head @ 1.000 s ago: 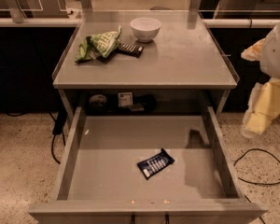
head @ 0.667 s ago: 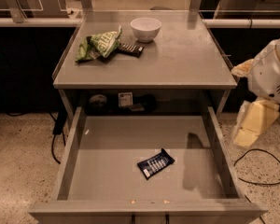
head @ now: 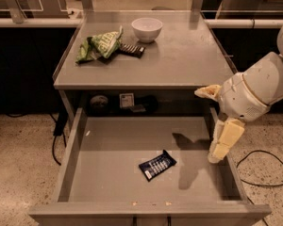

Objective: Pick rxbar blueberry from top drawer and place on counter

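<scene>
The rxbar blueberry (head: 157,165), a dark navy wrapper with white lettering, lies flat and slanted on the floor of the open top drawer (head: 108,145), a little right of the middle and toward the front. My gripper (head: 218,153) hangs pointing down at the drawer's right wall, to the right of the bar and above the floor, with nothing seen in it. It casts a shadow on the drawer floor next to the bar. The grey counter (head: 184,60) lies above and behind the drawer.
On the counter's back left lie a green-and-white chip bag (head: 100,45) and a dark bar with pale stripes (head: 132,50), with a white bowl (head: 147,28) behind them. A black cable (head: 269,171) loops on the floor at right. Small items sit on the shelf under the counter.
My arm has swung left and lower. The gripper has moved from outside the cart's right side to the drawer's right wall. The bar has not moved.
</scene>
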Controlling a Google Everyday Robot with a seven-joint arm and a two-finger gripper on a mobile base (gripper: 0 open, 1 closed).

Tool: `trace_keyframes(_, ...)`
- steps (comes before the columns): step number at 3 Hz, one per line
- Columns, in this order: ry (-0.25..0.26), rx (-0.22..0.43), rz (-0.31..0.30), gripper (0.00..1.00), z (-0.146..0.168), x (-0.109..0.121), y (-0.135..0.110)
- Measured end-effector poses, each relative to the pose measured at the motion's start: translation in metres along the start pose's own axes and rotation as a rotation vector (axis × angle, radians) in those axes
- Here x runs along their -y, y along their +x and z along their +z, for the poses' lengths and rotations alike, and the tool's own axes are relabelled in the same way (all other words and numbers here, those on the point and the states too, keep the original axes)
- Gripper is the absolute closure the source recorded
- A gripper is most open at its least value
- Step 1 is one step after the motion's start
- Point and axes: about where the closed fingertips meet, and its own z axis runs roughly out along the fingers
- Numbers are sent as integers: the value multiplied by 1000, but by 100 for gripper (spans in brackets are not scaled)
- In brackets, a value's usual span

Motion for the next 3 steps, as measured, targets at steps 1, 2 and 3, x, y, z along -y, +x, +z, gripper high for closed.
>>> trace_keyframes(1,-39,-50,-156,0,26,7,-8)
trace_keyframes(2,-39,-51,-157,0,26,7,-8)
trace_keyframes(3,-86,-128,-225,0,33,10,-8)
